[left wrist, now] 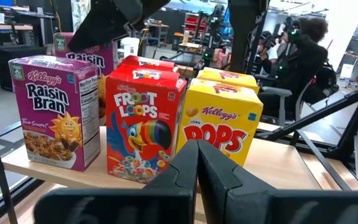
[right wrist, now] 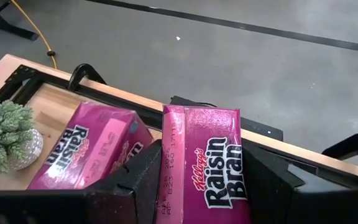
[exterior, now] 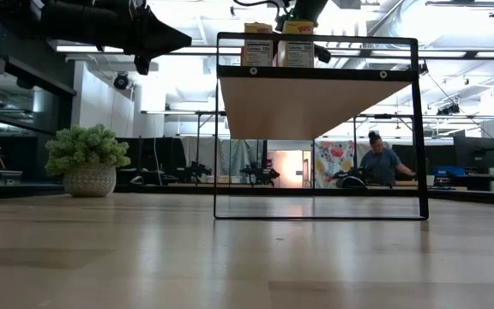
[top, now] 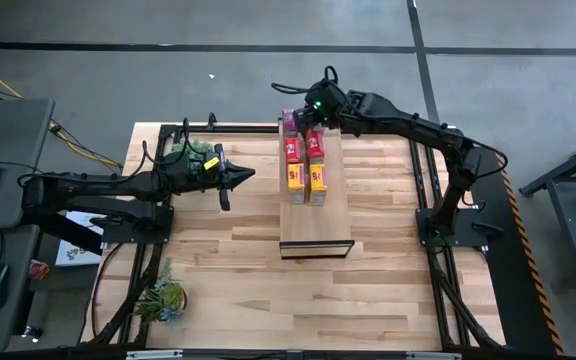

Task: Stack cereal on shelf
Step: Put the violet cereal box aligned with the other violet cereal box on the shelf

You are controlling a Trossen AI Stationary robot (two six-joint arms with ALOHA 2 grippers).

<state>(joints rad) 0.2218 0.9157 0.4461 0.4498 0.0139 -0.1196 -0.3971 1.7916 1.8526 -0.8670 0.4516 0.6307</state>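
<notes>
The long light-wood shelf stands mid-table on a dark frame. At its far end stand two yellow boxes, two red boxes and one magenta box. My right gripper is at the shelf's far end, shut on the second magenta box, which also shows in the left wrist view. My left gripper is shut and empty, in the air left of the shelf, pointing at the boxes. My right gripper pinches the magenta box between its two fingers, one on each broad face, with a narrow printed side facing the wrist camera. The fingers slant down from the table's far right. The nearer magenta box hides the box's bottom; whether it rests on the shelf, I cannot tell.
One potted plant stands at the far left, close behind my left arm, and shows in the low view. Another plant is at the near left. The shelf's near half is bare wood. A person sits far beyond the table.
</notes>
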